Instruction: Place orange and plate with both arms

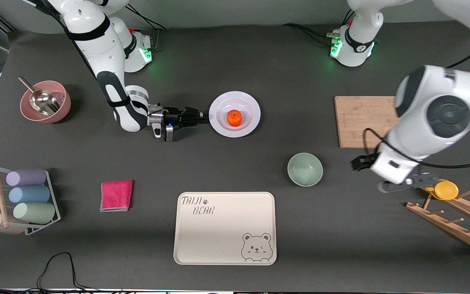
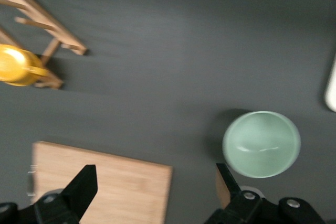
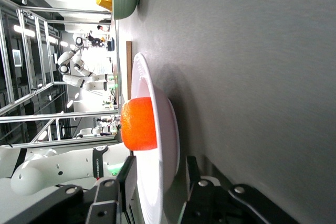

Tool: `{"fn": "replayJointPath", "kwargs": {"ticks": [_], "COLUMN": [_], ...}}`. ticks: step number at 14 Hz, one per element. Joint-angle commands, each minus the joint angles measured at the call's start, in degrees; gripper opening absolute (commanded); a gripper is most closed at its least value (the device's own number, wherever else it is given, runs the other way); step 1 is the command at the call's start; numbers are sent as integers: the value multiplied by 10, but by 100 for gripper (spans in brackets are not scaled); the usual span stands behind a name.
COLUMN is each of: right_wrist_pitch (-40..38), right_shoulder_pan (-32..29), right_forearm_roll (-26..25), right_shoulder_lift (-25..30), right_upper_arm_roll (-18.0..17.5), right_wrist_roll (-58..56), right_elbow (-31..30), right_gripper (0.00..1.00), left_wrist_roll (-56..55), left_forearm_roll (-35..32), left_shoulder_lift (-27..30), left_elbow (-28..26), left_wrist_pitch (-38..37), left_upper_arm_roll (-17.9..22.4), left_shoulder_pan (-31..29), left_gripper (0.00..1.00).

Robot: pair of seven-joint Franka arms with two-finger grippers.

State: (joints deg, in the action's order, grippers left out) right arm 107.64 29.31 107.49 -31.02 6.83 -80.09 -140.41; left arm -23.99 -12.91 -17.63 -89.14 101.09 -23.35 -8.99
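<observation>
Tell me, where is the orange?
The orange sits in the middle of the white plate, mid-table in the front view, with the right gripper part open at the plate's rim.

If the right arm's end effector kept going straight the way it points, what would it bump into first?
It is already there: the right end effector has the rim of the plate between its part-open fingers. Straight on, it would most likely meet the orange in the plate's middle.
</observation>
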Motion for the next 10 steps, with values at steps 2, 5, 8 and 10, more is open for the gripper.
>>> {"fn": "replayJointPath", "kwargs": {"ticks": [2,5,8,10], "right_wrist_pitch": [-1,-1,-1,-1], "right_shoulder_pan": [8,8,8,7], "right_forearm_roll": [18,24,25,25], "right_shoulder_lift": [-30,-39,-39,-38], "right_upper_arm_roll": [-15,-26,-26,-26], "right_wrist_roll": [-3,3,4,5], "right_elbow": [35,50,52,52], "right_gripper": [45,34,0,0], "left_wrist_roll": [80,154,196,190], "left_forearm_roll": [66,77,75,76], "left_shoulder_lift": [83,122,135,133], "left_elbow": [-8,-12,0,11], "left_wrist_pitch": [-72,-107,-115,-115], "left_upper_arm_roll": [186,247,249,248], "left_shoulder_pan": [139,158,130,117], "left_gripper": [100,100,100,100]}}
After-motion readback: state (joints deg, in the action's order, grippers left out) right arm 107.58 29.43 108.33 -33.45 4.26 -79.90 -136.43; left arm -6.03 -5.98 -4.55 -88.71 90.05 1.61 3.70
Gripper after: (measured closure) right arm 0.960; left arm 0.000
